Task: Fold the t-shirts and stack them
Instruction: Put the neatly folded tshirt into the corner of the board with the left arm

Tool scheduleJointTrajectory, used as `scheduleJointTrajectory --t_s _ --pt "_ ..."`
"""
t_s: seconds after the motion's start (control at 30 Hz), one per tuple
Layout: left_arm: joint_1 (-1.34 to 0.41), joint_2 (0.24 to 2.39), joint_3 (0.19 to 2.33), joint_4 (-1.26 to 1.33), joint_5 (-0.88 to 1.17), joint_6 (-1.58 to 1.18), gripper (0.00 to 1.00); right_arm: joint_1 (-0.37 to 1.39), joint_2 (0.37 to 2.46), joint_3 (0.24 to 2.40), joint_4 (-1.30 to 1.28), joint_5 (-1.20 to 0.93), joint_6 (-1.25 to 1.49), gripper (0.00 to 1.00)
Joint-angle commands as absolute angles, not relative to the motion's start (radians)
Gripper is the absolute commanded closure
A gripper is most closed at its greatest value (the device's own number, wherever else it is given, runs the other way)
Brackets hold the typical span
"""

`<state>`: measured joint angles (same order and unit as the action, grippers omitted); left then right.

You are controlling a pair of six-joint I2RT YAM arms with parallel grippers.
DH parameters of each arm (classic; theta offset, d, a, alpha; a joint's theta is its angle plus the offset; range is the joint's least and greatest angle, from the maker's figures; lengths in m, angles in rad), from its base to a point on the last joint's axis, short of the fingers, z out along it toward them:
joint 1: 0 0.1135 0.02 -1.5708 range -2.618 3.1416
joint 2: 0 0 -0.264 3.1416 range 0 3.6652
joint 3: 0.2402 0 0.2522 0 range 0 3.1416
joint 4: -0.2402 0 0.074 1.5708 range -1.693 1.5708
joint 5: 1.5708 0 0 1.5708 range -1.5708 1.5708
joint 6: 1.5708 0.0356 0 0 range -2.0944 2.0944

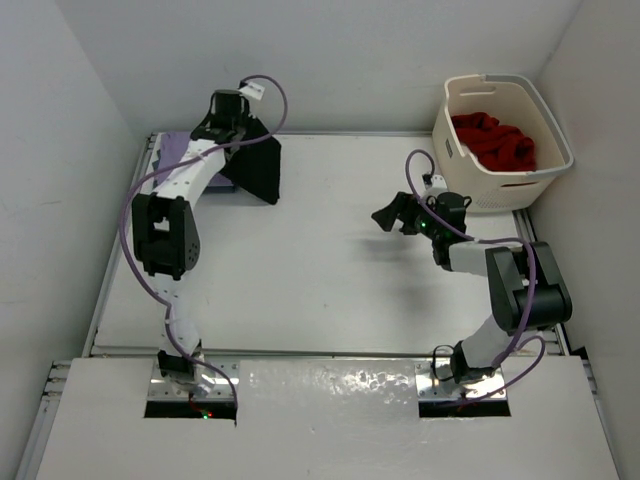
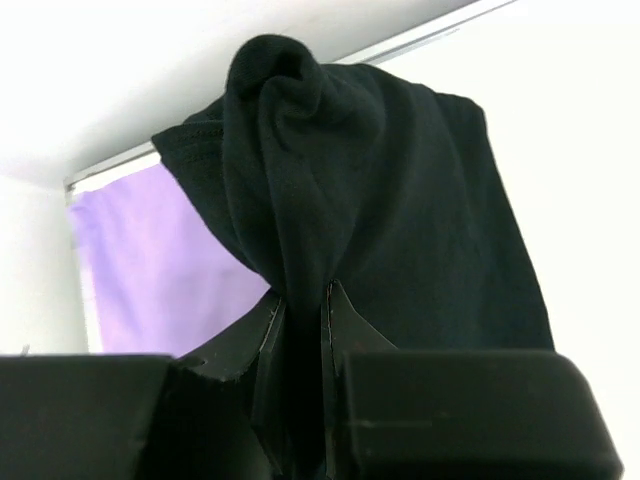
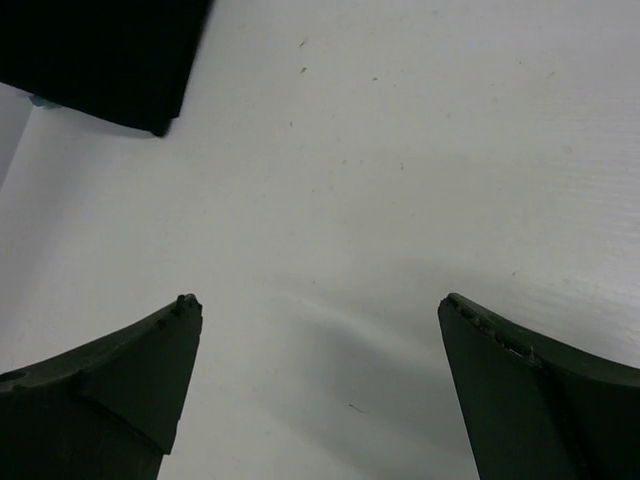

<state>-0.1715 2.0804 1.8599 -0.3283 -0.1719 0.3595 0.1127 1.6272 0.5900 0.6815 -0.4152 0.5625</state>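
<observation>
End effector [image 2: 300, 298] on black t-shirt [image 2: 385, 200], lavender [image 2: 150, 270] behind

No lettering can be read (the small white tag [image 1: 252, 90] perhaps bears print, too small).

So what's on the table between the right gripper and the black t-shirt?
Nothing. The top view shows only bare white table between the open right gripper and the black t-shirt, which the left gripper holds pinched at the far left.
</observation>
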Motion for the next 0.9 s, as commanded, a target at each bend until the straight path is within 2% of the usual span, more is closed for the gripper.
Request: scheduleJointTrajectory --t_s 0.0,0.27,0.87 --pt "-0.126 2.054 1.977 -0.324 -0.153 0.465 1.0 0.109 1.591 0.594 0.664 -0.371 0.508 0.01" --pt "-0.098 2.095 2.112 -0.38 -0.154 0.534 1.0 0.107 1.618 0.61 0.649 -0.365 0.511 0.01" --pt "-0.081 2.068 2.14 -0.384 -0.239 0.523 1.0 0.107 1.643 0.621 0.669 -0.416 0.546 0.01"
